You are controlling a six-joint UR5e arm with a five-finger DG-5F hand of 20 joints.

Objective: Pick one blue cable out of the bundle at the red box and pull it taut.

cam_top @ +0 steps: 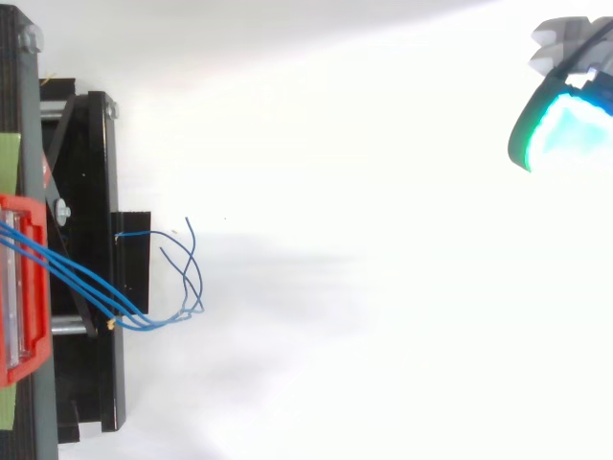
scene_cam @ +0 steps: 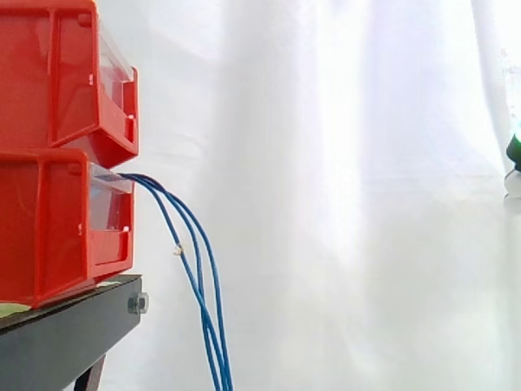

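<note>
**Blue cables (scene_cam: 213, 338) hang from the lower red bin, hand well apart**

The blue cables leave the front opening of the lower red bin (scene_cam: 49, 236) and drop in a close bundle past the edge of the black stand (scene_cam: 65, 330), running out of the side view at the bottom. From above, they cross the stand's frame and end in loose, curling strands (cam_top: 187, 278) just beside it. A second red bin (scene_cam: 49, 73) sits stacked on the lower one. The hand (cam_top: 565, 125) is at the far right edge, high up and well away from the cables, glowing cyan-green, touching nothing. So little of it shows that I cannot tell whether it is spread or closed. A white curtain (scene_cam: 342, 195) hangs behind.
</note>
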